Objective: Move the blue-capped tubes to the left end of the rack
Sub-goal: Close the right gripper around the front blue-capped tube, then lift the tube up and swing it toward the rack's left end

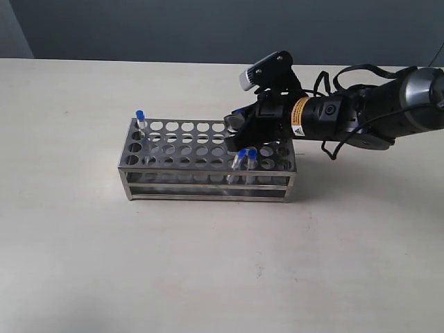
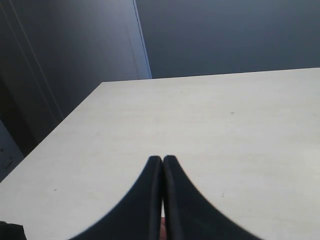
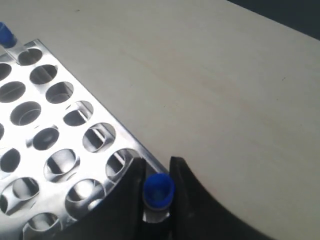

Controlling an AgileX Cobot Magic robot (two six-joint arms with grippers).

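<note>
The steel rack stands mid-table. One blue-capped tube is in its far left corner hole. Two more blue-capped tubes lean together in the front row toward the right end. My right gripper reaches over the rack's back right part. In the right wrist view, the right gripper is shut on a fourth blue-capped tube at the edge of the rack; the corner tube shows far off. My left gripper is shut and empty above bare table.
The pale table lies around the rack on all sides. The right arm with its cables stretches in from the right. A dark wall runs behind the table. The left arm is outside the exterior view.
</note>
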